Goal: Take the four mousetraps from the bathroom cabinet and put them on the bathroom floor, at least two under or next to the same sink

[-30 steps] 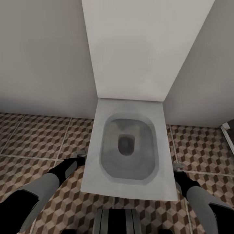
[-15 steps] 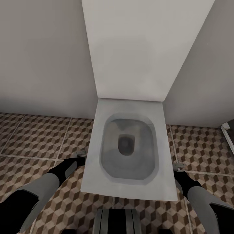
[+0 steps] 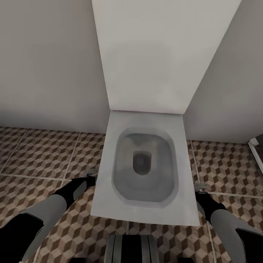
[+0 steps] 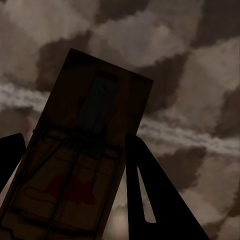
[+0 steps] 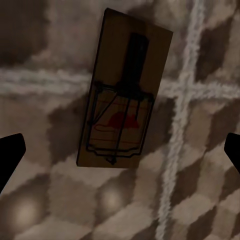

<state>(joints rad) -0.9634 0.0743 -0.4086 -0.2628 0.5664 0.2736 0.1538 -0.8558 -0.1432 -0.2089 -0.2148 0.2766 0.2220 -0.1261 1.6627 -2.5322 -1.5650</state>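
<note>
Low in the left-wrist frame, a mousetrap point(image 4: 75, 170) is pinched between the left gripper point(image 4: 70, 165) fingers. A second mousetrap point(image 5: 122, 92), upper centre of the right-wrist frame, lies on the bathroom floor point(image 5: 45, 200) between the spread right gripper point(image 5: 120, 150) tips. Two traps are unaccounted for, and only a toilet point(image 3: 144, 168) is near, centre frame in the head view.

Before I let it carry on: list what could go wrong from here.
1. The left tool has a mousetrap between its fingers over the bathroom floor; released here, it lands beside the toilet, not a sink.
2. The right tool is spread wide around another mousetrap lying on the tiles, likewise by the toilet, so it may need moving.
</note>
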